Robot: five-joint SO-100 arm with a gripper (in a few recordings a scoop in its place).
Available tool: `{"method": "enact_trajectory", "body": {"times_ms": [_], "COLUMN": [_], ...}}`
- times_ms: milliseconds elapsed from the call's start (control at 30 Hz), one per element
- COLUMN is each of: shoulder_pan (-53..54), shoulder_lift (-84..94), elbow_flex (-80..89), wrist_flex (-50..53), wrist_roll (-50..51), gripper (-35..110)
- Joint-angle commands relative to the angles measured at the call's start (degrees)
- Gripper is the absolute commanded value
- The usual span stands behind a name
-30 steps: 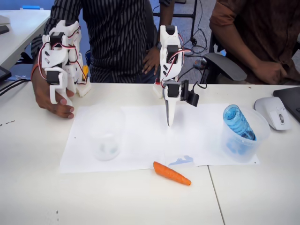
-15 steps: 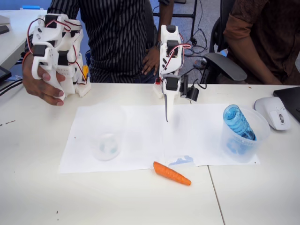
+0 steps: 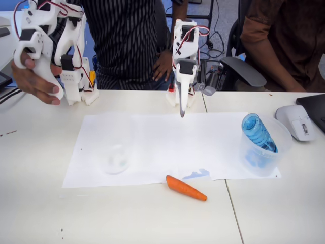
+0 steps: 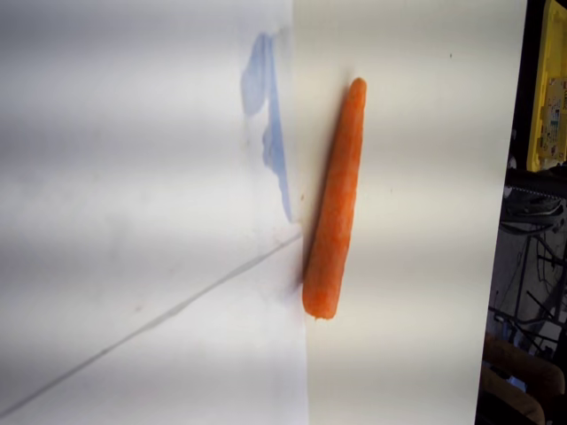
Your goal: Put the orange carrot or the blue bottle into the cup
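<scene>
The orange carrot (image 3: 186, 188) lies on the bare table just past the front edge of the white paper; the wrist view shows the carrot (image 4: 337, 204) lengthwise beside that paper edge. The blue bottle (image 3: 258, 133) leans inside a clear cup (image 3: 264, 155) at the right. The cup (image 3: 116, 147), frosted and with nothing in it, stands on the paper at the left. My gripper (image 3: 182, 111) hangs at the back centre, pointing down with its fingers closed to a single tip, holding nothing, well behind the carrot and between the two cups.
White paper sheets (image 3: 152, 137) cover the middle of the table, with a blue smudge (image 3: 197, 174) near the carrot. A computer mouse (image 3: 297, 122) and a dark laptop corner (image 3: 315, 108) sit at the right. Two people stand or sit behind the table.
My arm has pulled back and up, so the gripper tip now hangs nearer the table's back edge than a second ago. Carrot, bottle and cups have not moved.
</scene>
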Motion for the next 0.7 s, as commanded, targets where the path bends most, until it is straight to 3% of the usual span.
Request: {"method": "enact_trajectory", "body": {"times_ms": [0, 267, 667], "shoulder_pan": [1.58, 1.49, 2.81], "shoulder_lift": [-12.66, -27.6, -45.35], "elbow_flex": [-14.59, -27.95, -52.03], "wrist_flex": [0.79, 1.05, 15.29], "wrist_roll": [4.75, 8.61, 10.46], "gripper": [28, 28, 28]}}
